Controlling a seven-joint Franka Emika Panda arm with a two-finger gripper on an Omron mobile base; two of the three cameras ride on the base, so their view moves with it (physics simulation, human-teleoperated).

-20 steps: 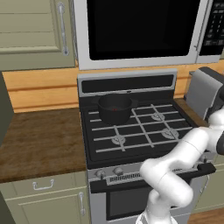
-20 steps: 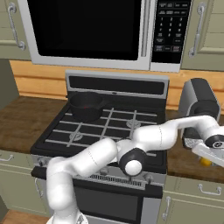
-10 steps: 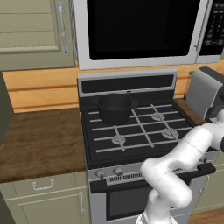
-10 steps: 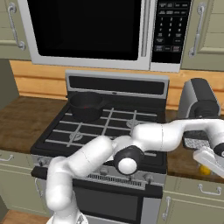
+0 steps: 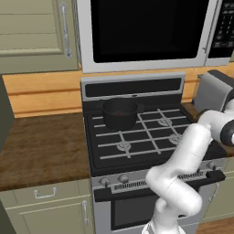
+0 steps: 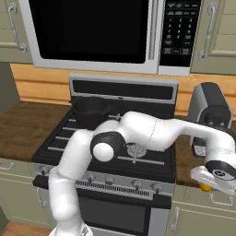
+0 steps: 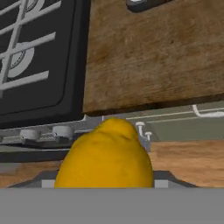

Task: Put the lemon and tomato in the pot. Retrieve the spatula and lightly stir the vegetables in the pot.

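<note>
Lemon (image 7: 105,155) sits clamped in the tool (image 6: 208,185), pot (image 5: 119,113) off at ten o'clock; a swing could shake it loose.

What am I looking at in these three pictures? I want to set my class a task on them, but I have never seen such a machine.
It is a simulated kitchen with a white robot arm. Two pictures come from cameras behind the arm, one on each side; the third looks along its tool, which hangs off the counter's front edge, right of the stove. That close picture shows a yellow lemon sitting in the tool, seemingly gripped. A black pot stands on a back burner with something small and red inside, probably the tomato. A coffee machine sits on the counter.
</note>
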